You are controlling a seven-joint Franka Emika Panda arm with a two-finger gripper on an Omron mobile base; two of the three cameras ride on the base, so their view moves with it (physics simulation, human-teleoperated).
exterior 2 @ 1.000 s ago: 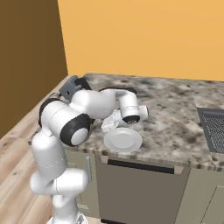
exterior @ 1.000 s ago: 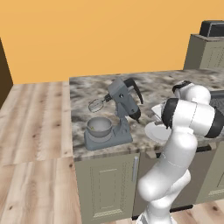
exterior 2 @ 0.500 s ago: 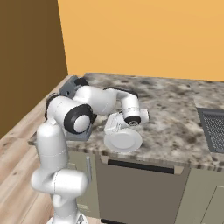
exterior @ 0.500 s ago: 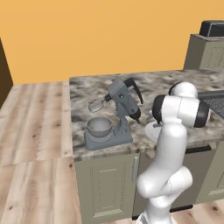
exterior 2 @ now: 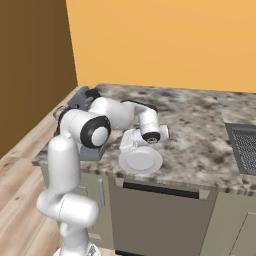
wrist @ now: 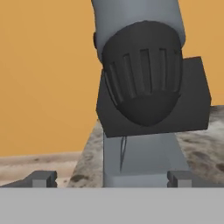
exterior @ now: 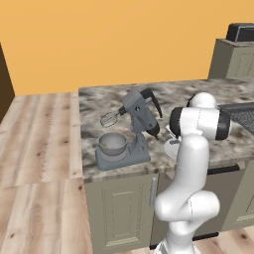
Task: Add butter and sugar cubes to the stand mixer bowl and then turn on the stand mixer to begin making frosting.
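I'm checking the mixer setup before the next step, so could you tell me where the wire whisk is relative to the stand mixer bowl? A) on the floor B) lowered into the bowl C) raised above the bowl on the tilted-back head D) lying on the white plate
C: the stand mixer has its head tilted back, holding the wire whisk up in the air above the stand mixer bowl.

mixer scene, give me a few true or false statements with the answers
1. The mixer has its head tilted up, whisk clear of the bowl. True.
2. The bowl sits on the floor. False: it rests on the mixer's base on the counter.
3. The gripper is shut on a sugar cube. False: its jaws stand open and hold nothing.
4. A white plate lies near the counter's front edge. True.
5. The hand view faces the mixer's dark rear end. True.
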